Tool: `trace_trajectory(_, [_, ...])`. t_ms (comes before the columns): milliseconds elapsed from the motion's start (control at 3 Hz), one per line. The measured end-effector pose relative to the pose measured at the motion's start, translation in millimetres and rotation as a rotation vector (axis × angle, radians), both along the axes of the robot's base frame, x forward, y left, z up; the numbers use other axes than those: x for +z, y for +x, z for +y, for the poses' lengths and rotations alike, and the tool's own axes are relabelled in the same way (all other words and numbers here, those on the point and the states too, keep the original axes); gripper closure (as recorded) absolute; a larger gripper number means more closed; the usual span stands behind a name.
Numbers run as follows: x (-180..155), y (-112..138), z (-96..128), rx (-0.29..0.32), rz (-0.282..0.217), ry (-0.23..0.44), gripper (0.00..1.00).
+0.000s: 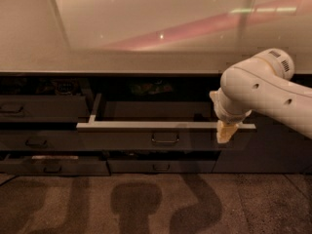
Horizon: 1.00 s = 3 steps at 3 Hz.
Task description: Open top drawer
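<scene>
Top drawer (pixel 146 141) stands well out of the cabinet, tray exposed, so the job looks mostly done! The gripper (pixel 225 131) sits at its rim's right end, handle (pixel 165 138) off to the jaws' left. Jaws apart or together? Apart. Perhaps a last pull remains.

The top drawer (pixel 122 141) has a dark grey-brown front, with a pale, almost white strip along its upper rim. Its handle (pixel 165 138) is dark, with a weak metallic shine. The gripper (pixel 224 132), at the right part of this rim, is cream-yellow. The arm (pixel 263 89) is white, with small dark dots and thin dark lines on its round cap. The countertop (pixel 146 28) is glossy beige with a pink-red streak and tiny white spots. The floor (pixel 73 204) is brownish, finely speckled, with dark shadows on it.
</scene>
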State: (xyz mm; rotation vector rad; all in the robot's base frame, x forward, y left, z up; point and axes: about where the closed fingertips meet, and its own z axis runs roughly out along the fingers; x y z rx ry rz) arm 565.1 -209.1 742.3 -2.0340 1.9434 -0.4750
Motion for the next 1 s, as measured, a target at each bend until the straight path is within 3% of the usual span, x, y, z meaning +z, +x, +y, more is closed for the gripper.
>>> trace_trajectory(333, [30, -8, 1, -0.011, -0.04, -0.003, 0.0])
trace_trajectory(667, [41, -6, -10, -0.02, -0.052, 0.051, 0.15])
trace_trajectory(1000, [41, -7, -5, 0.023, -0.047, 0.053, 0.39])
